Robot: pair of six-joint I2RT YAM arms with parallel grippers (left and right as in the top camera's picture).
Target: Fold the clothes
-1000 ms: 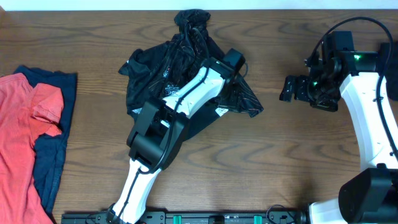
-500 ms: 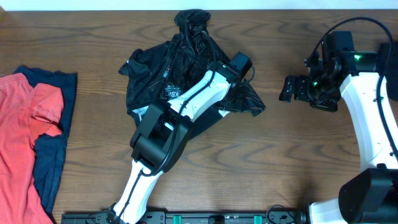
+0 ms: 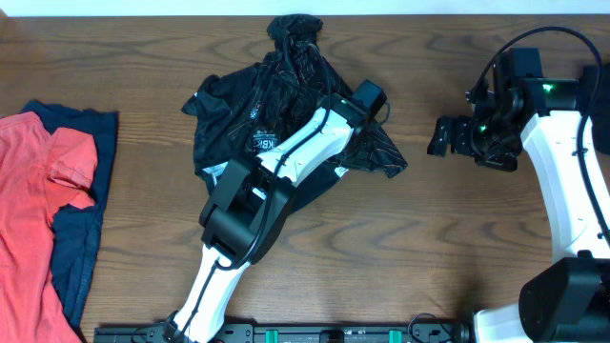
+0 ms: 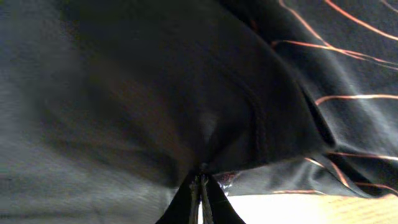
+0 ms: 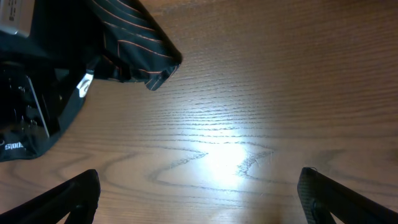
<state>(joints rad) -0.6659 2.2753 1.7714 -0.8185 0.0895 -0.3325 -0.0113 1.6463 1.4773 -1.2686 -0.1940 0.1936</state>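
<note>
Left gripper (image 4: 200, 183) now clenched on black jersey (image 3: 238, 105) fabric, nearly where it was a second ago; right gripper (image 3: 446, 136) agape, unmoved.

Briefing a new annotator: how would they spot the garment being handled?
On the wooden table, look top centre, beneath the left arm. The black jersey lies crumpled there, the left gripper shut on it. Unlike the red top and navy top flat at the left edge, it is bunched.
</note>
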